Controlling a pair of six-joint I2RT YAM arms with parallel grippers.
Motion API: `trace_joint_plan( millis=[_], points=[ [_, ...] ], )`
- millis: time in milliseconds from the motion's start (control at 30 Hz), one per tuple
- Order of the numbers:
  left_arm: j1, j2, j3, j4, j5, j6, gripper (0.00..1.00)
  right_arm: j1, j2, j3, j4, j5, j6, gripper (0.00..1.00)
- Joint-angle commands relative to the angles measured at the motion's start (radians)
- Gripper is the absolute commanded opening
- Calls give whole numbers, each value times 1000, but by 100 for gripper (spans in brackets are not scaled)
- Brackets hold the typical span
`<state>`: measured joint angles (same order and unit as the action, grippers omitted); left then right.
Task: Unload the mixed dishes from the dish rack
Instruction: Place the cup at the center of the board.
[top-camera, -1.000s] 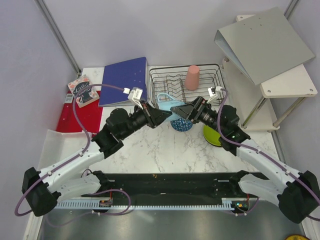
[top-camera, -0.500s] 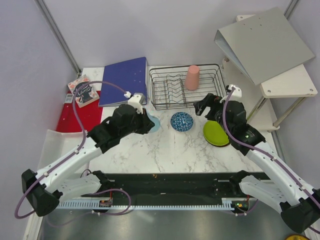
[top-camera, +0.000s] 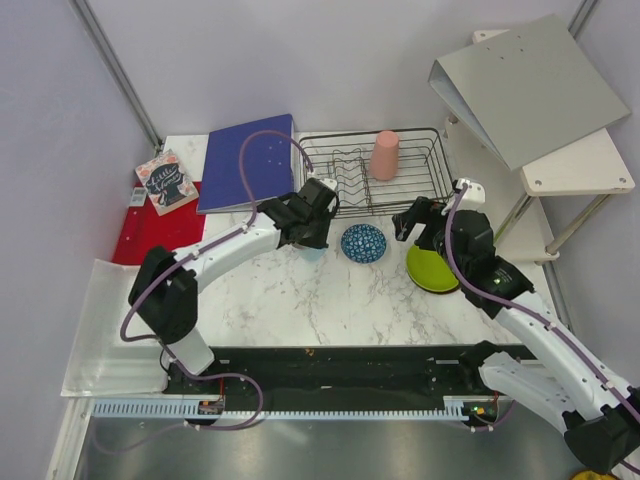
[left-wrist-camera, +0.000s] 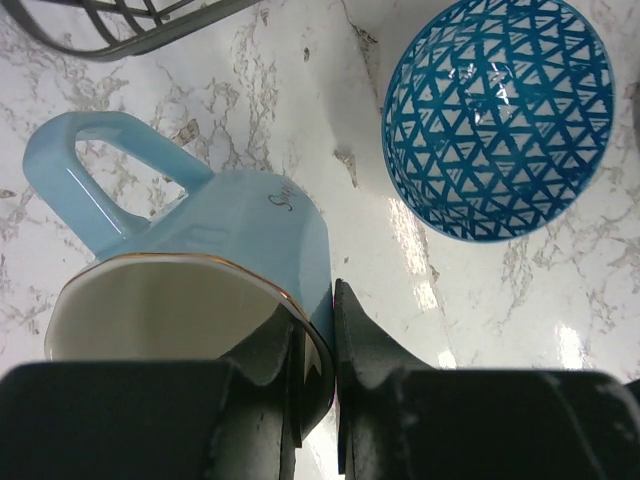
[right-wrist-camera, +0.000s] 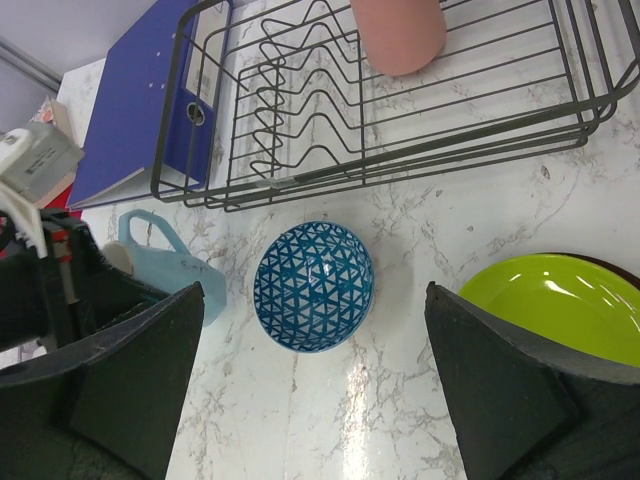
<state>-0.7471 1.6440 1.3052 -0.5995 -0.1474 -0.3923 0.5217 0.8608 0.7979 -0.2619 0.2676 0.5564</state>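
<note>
Left wrist view has the left gripper (left-wrist-camera: 318, 318) clamped on the rim of the blue cup (left-wrist-camera: 230, 225). One finger is inside the wall and one outside, a pinch that keeps the mouth up and the handle free for setting it down. The cup is low over the marble, just in front of the rack (top-camera: 420, 195) and beside the patterned bowl (left-wrist-camera: 497, 115). I cannot tell whether its base is touching yet.

Overhead, the unloaded pieces sit in a row along the rack's near side: cup, patterned bowl, then the green bowl (top-camera: 432, 268) to the right. That probably keeps each arm's reach short.

The right gripper (top-camera: 412, 222) hangs with its jaws spread wide and nothing between them, above the gap between the two bowls. It faces the rack, where the pink cup (top-camera: 384, 155) stands upside down as the last piece I can see inside. The binder (top-camera: 250, 160) lies to the rack's left, out of the way.
</note>
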Motion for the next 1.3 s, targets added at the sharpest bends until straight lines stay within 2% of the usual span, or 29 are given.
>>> trace_joint_plan(
  millis=[0, 333, 500, 633, 667, 767, 867, 1133, 1167, 1267],
  points=[
    [9, 55, 117, 47, 6, 63, 2, 3, -25, -12, -2, 7, -24, 98],
    [34, 194, 161, 87, 43, 70, 2, 3, -39, -34, -8, 10, -38, 98],
    [38, 211, 166, 79, 48, 76, 3, 3, -34, -39, -10, 16, -41, 98],
    [40, 191, 164, 67, 68, 87, 21, 1, -23, -37, -8, 15, -39, 98],
    [40, 174, 163, 66, 74, 89, 30, 3, -17, -35, -8, 15, -39, 98],
    [41, 148, 161, 49, 95, 87, 50, 3, -8, -32, -8, 16, -38, 98],
    [38, 106, 147, 33, 106, 75, 58, 3, 1, -29, -4, 19, -36, 98],
    [32, -60, 111, 0, 71, 40, 67, 3, 27, -9, 6, 48, -30, 98],
    [32, -84, 108, 0, 60, 40, 83, 3, 33, -6, 6, 54, -29, 98],
    [32, -177, 114, -14, 22, 38, 85, 3, 66, 7, 18, 112, -15, 98]
  ],
)
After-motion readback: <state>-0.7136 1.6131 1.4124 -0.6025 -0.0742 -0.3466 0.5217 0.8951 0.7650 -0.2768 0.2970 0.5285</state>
